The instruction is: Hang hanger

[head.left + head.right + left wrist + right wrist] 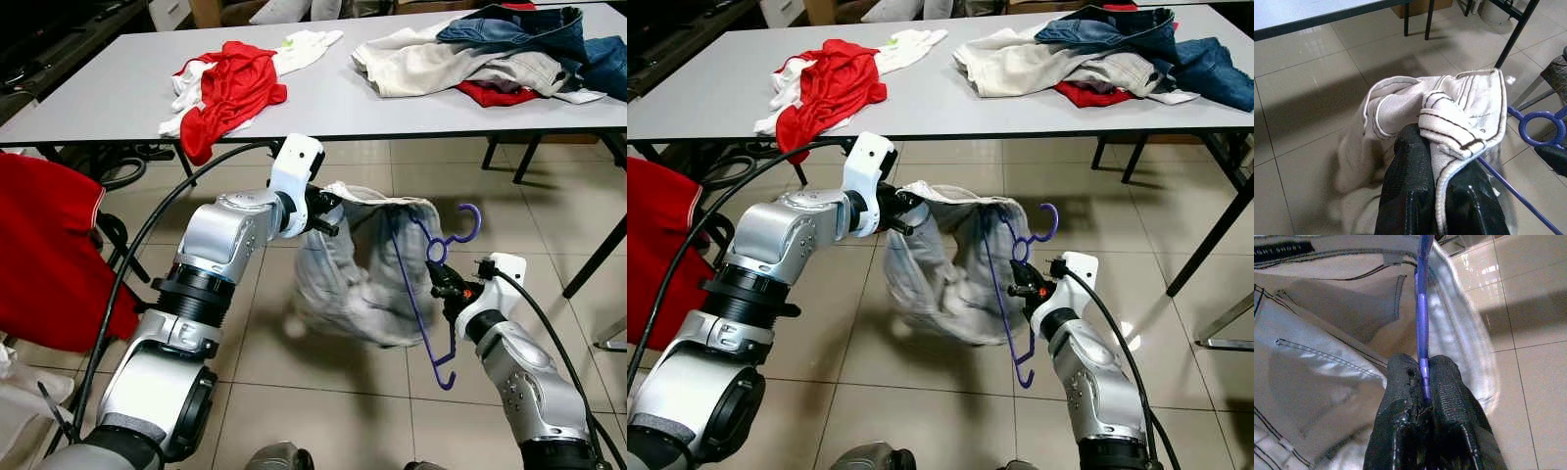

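A purple plastic hanger (431, 284) hangs in the air above the tiled floor, its hook (468, 221) pointing up. My right gripper (443, 284) is shut on the hanger's thin bar (1422, 347). A pale grey garment (358, 284) with dark stitching is draped between both arms and partly over the hanger. My left gripper (328, 213) is shut on the garment's hemmed edge (1459, 132), holding it up to the left of the hanger.
A long grey table (127, 88) stands ahead with a red and white clothes pile (230, 83) and a heap of jeans and beige clothes (490, 54). A red garment (44, 255) hangs at my left. Dark table legs (593, 259) stand on the right.
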